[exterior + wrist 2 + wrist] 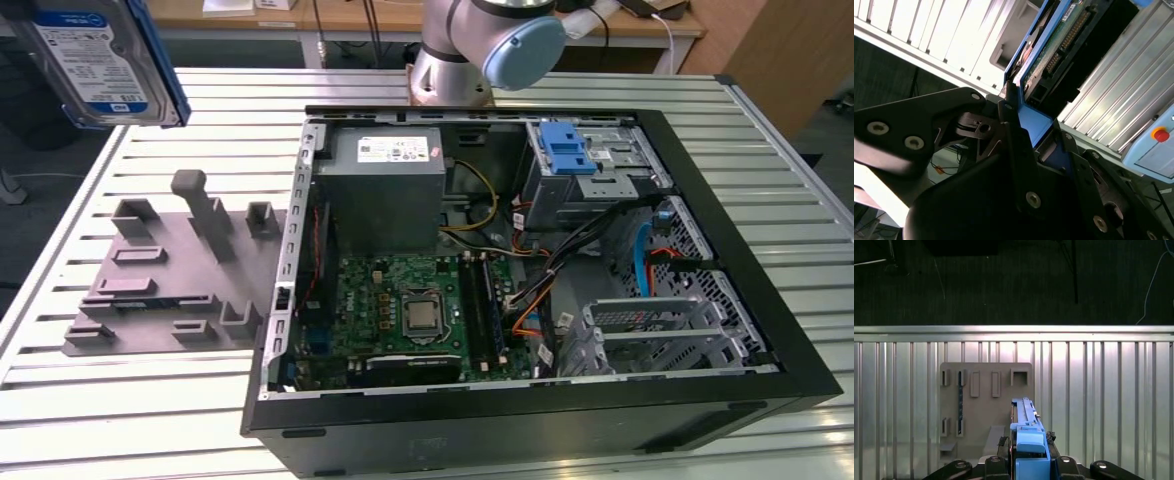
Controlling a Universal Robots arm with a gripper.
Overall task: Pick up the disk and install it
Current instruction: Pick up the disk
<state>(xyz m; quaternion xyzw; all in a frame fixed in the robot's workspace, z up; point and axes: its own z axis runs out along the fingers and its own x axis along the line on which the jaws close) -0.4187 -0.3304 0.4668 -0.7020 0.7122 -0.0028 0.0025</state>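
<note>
The black two-finger gripper point(1028, 447) is clamped on the blue plastic frame of the disk point(100, 60), a flat silver hard drive with a white-and-blue label. The disk hangs edge-down in the air above the grey slotted holder plate point(167, 270). It is probably stiff, rather heavy and sensitive to shocks. The frame edges seem the safest hold, not the green circuit board point(1054, 47).

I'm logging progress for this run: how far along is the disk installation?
Done: the silver hard drive in its blue carrier frame is off the grey slotted holder plate, raised clear of it. In hand: the pincer grips the drive by its blue frame. Left: the install itself; the drive is not yet inside the open black computer case.
</note>
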